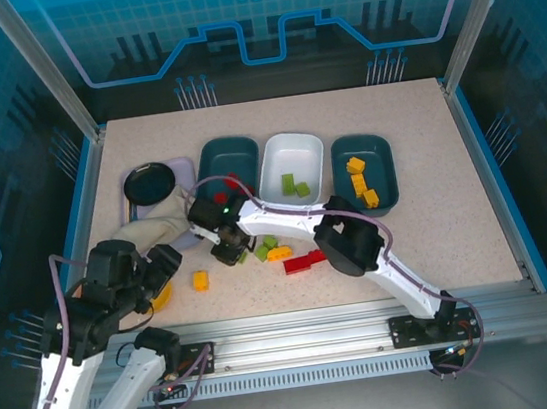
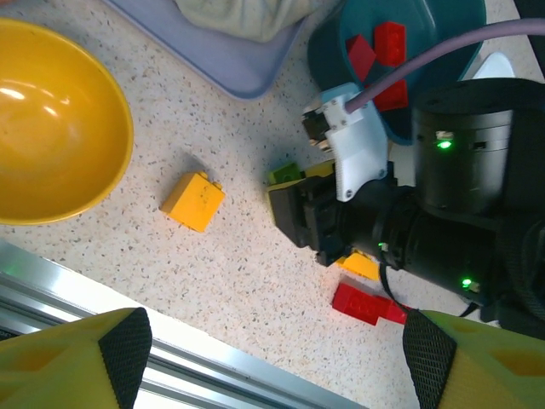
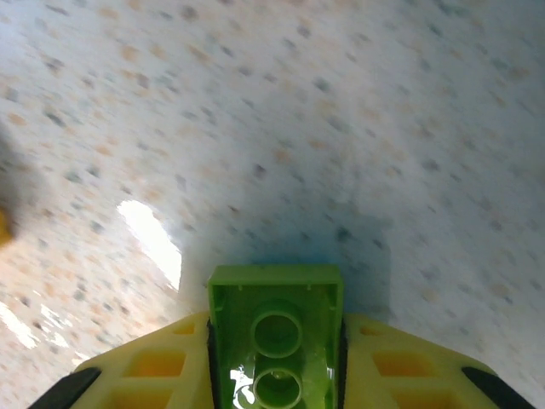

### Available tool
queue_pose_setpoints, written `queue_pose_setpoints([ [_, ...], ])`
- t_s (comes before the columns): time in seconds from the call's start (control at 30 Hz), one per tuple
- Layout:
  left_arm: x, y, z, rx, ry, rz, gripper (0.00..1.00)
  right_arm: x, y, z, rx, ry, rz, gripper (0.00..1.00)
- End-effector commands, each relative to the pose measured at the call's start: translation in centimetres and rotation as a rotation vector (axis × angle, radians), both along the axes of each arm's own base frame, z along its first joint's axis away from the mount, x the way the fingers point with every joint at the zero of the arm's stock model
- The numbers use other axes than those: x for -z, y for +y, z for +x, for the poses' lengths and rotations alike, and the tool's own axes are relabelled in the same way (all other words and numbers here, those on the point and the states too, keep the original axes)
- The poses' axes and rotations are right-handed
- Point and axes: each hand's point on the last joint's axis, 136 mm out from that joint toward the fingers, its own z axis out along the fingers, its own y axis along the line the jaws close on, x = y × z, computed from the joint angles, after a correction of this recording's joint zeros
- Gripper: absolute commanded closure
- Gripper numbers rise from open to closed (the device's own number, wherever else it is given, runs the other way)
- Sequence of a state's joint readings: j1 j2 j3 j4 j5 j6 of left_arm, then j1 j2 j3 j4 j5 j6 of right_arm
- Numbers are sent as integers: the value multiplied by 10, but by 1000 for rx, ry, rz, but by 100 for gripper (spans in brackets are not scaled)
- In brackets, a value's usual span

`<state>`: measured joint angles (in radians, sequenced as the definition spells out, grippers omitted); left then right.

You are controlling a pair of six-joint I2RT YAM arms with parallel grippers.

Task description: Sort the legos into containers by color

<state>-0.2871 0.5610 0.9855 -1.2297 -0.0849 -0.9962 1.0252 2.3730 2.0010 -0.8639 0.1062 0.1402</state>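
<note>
Closest to me, the left arm (image 1: 113, 291) hangs high over the near-left corner of the surface (image 1: 437, 223), and the left jaws are spread wide, their yellow fingertips (image 2: 77, 362) far apart. Just beneath it sits the orange-yellow bowl (image 2: 51, 128), and a lone yellow lego (image 2: 194, 201) lies on the speckled top just to the bowl's right. A little further right is a loose cluster: green legos (image 1: 267, 246), an orange lego (image 1: 280, 253) and a red lego (image 1: 304, 261). The right arm (image 1: 359, 244) reaches across from the near-right rail into that cluster, the right jaws pinching a lime green lego (image 3: 277, 315) low over the surface; I cannot tell whether it touches. Behind this, a rumpled cloth (image 1: 155, 225) drapes over the lavender tray (image 1: 183, 166), which also carries the black bowl (image 1: 150, 183). Along the back stand the containers: the left teal tray (image 1: 210, 162) holding red legos (image 1: 237, 183), the white tray (image 1: 292, 150) holding two green bricks (image 1: 295, 185), and the right teal tray (image 1: 377, 150) holding yellow-orange legos (image 1: 361, 181).
</note>
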Motion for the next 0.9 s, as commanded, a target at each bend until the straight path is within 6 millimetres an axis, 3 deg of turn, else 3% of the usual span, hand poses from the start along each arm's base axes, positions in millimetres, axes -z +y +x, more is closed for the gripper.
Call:
queue_pose_setpoints([
  [0.0,-3,-13,9,36,-31,-60,19,-69,-13,24,111,-75,115,75],
  [0.13,-11,-37,31,129,-72,-118,19,-114,-52,56,287,-112,205,75],
  [0.3,-12,-68,68,225,-83,-181,20,-131,-113,109,575,-98,295,74],
  [0.43,-13,-85,93,274,-77,-160,19,-121,-149,152,807,-18,369,74],
  [0.57,-9,-101,108,322,-55,-120,19,-101,-160,178,915,61,400,74],
  [0.87,2,-117,112,350,-27,-94,20,-44,-148,171,1014,250,364,73],
])
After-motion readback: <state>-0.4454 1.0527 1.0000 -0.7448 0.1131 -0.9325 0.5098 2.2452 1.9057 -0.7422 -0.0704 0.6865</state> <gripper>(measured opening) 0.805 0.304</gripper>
